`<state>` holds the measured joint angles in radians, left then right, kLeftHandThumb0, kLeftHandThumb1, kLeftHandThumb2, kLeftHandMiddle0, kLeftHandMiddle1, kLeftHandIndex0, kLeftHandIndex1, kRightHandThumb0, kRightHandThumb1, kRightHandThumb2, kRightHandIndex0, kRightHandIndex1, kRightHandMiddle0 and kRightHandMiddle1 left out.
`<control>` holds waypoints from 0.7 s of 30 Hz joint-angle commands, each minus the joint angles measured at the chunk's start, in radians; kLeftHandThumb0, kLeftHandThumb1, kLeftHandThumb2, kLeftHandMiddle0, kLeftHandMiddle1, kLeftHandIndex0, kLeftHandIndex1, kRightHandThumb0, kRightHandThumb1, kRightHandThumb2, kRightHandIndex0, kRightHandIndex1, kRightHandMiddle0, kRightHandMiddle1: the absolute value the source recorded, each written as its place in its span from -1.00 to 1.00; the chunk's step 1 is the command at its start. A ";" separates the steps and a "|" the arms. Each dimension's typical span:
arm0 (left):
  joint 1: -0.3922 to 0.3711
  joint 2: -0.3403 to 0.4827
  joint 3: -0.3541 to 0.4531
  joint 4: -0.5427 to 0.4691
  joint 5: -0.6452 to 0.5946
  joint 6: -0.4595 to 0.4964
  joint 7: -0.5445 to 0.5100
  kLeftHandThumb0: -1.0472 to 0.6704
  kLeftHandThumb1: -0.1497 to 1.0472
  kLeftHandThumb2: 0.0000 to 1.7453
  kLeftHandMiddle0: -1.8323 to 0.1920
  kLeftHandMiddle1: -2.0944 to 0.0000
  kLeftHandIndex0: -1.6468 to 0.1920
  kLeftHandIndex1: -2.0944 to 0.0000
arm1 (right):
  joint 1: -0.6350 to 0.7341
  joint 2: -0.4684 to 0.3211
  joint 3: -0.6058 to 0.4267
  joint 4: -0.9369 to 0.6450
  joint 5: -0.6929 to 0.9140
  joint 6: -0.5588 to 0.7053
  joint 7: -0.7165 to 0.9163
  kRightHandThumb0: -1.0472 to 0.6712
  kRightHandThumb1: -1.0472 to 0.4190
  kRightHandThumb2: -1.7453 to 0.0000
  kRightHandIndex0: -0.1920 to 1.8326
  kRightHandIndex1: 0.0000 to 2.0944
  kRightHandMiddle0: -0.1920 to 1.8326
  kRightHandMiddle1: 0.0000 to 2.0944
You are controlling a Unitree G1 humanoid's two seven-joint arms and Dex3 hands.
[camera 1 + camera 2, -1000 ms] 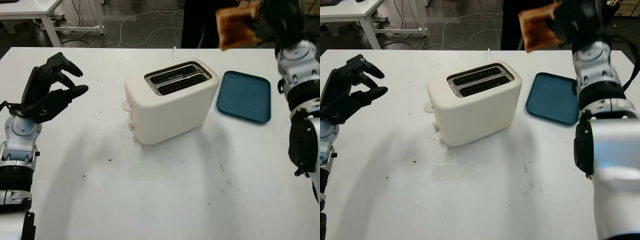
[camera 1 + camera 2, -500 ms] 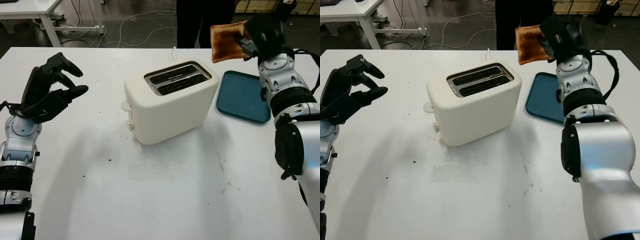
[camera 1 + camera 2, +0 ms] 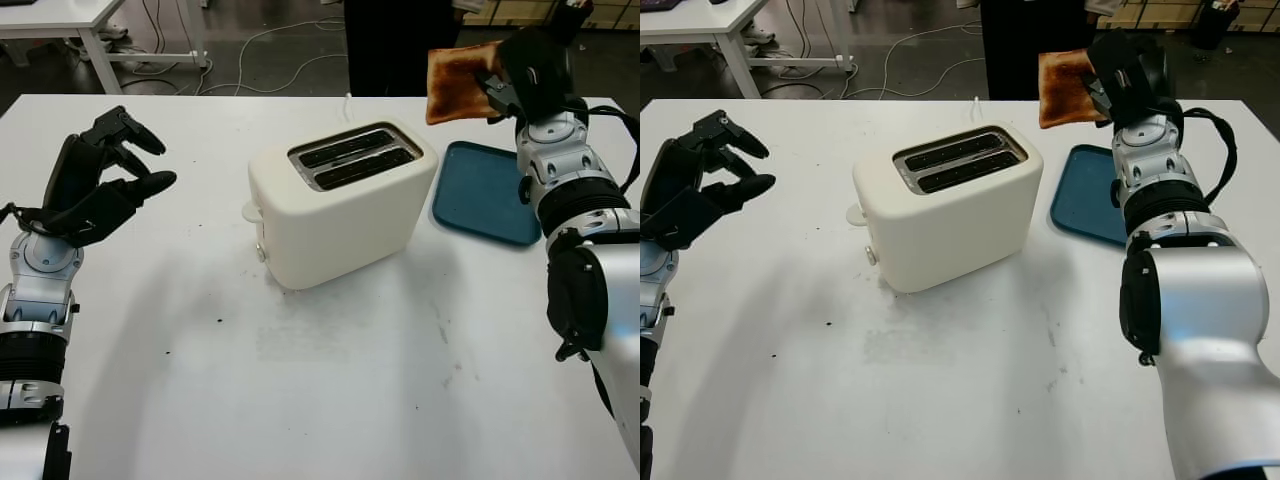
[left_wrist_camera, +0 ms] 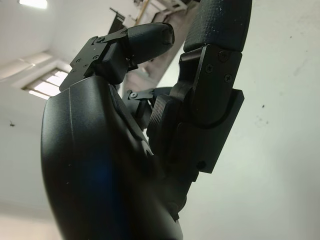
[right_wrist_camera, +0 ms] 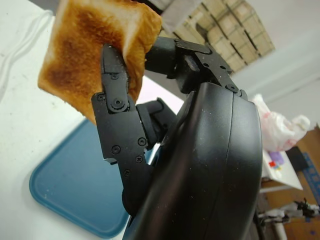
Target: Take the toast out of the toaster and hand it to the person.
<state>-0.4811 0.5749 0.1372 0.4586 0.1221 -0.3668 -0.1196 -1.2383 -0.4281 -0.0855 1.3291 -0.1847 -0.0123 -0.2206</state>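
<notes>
My right hand (image 3: 512, 75) is raised above the table's far edge, shut on a browned slice of toast (image 3: 460, 82) that it holds upright. From the right wrist, the toast (image 5: 95, 52) sits pinched between the black fingers (image 5: 116, 100). The cream two-slot toaster (image 3: 340, 200) stands mid-table with both slots dark. A person in dark clothes (image 3: 395, 45) stands just beyond the far edge, behind the toaster. My left hand (image 3: 95, 180) hovers over the table's left side, open.
A blue tray (image 3: 488, 192) lies flat to the right of the toaster, under my right arm. Cables trail over the floor (image 3: 270, 40) beyond the table, where a white desk (image 3: 70, 20) stands at the far left.
My right hand brought the toast down from the top of the picture and a little leftward, then steadied. The person shifted slightly. The left hand has not moved.
</notes>
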 commanded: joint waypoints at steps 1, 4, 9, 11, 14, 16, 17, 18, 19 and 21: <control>0.005 -0.001 0.005 0.006 -0.001 -0.016 0.004 -1.00 0.79 -0.80 0.31 -0.46 0.38 -0.45 | -0.001 0.003 0.000 0.001 -0.002 0.005 -0.011 -0.18 -0.83 0.82 0.03 0.67 -0.45 0.64; 0.006 0.000 0.005 0.006 -0.001 -0.015 0.002 -1.00 0.79 -0.80 0.31 -0.46 0.38 -0.45 | -0.002 0.005 -0.005 0.001 0.007 0.009 -0.003 -0.28 -0.83 0.80 0.06 0.67 -0.30 0.66; 0.009 0.001 0.006 -0.002 -0.002 -0.004 0.000 -1.00 0.79 -0.81 0.31 -0.46 0.38 -0.45 | -0.004 0.004 0.020 0.003 -0.017 0.015 -0.006 -0.26 -0.83 0.77 0.04 0.67 -0.26 0.67; 0.010 0.002 0.005 -0.002 0.001 -0.006 0.002 -1.00 0.79 -0.81 0.31 -0.45 0.38 -0.44 | -0.005 0.005 0.013 0.003 -0.011 0.014 -0.004 -0.25 -0.83 0.76 0.04 0.67 -0.26 0.67; 0.010 0.002 0.005 -0.001 0.002 -0.009 0.004 -1.00 0.79 -0.81 0.31 -0.45 0.38 -0.44 | -0.001 0.005 0.014 0.002 -0.015 0.003 -0.004 -0.24 -0.83 0.77 0.05 0.67 -0.23 0.67; 0.010 0.001 0.006 0.000 0.001 -0.010 0.005 -1.00 0.79 -0.81 0.31 -0.45 0.38 -0.44 | -0.001 0.005 0.016 0.001 -0.016 -0.001 -0.002 -0.22 -0.83 0.77 0.07 0.67 -0.21 0.67; 0.010 0.000 0.006 0.000 -0.001 -0.010 0.004 -1.00 0.79 -0.81 0.31 -0.45 0.37 -0.44 | -0.002 0.004 0.024 0.001 -0.024 0.003 0.000 -0.23 -0.83 0.76 0.07 0.67 -0.21 0.67; 0.010 0.000 0.006 -0.001 -0.001 -0.007 0.004 -1.00 0.79 -0.82 0.31 -0.45 0.37 -0.44 | -0.003 0.003 0.025 0.002 -0.025 0.004 0.004 -0.24 -0.83 0.76 0.06 0.67 -0.22 0.67; 0.010 0.001 0.006 -0.001 0.000 -0.004 0.003 -1.00 0.79 -0.82 0.31 -0.45 0.37 -0.44 | -0.001 0.000 0.029 0.001 -0.028 -0.002 0.012 -0.24 -0.83 0.76 0.05 0.67 -0.24 0.67; 0.010 0.001 0.005 0.000 0.003 -0.007 0.006 -1.00 0.79 -0.82 0.31 -0.45 0.37 -0.44 | -0.002 -0.001 0.028 0.002 -0.026 -0.001 0.018 -0.23 -0.83 0.75 0.06 0.67 -0.25 0.67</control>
<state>-0.4795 0.5749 0.1372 0.4591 0.1222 -0.3679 -0.1197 -1.2383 -0.4263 -0.0571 1.3291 -0.2069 -0.0107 -0.2092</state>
